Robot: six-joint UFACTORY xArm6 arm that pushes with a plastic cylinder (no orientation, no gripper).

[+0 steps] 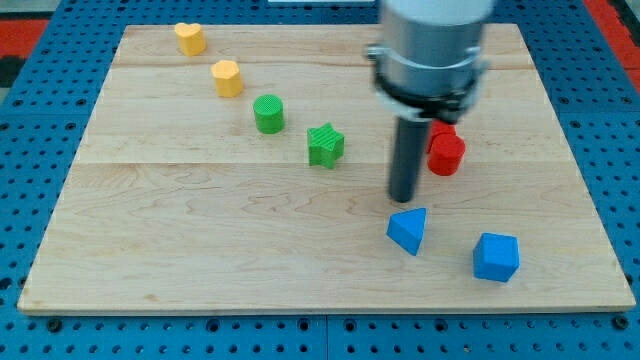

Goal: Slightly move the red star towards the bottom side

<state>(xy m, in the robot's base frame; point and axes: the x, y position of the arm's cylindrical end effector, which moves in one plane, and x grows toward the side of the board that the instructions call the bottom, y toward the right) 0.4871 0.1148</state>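
Partly hidden red star (441,128) behind red cylinder (446,155); my tip (402,199) left of both; no jaws.

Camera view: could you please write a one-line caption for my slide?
My tip rests just above the blue triangle, left of a red block, on a wooden board.

Your arm comes down from the view's top, right of centre, w/ a blurred grey housing & black collar. The dark rod hangs vertical; my tip (402,200) is at the wood surface.
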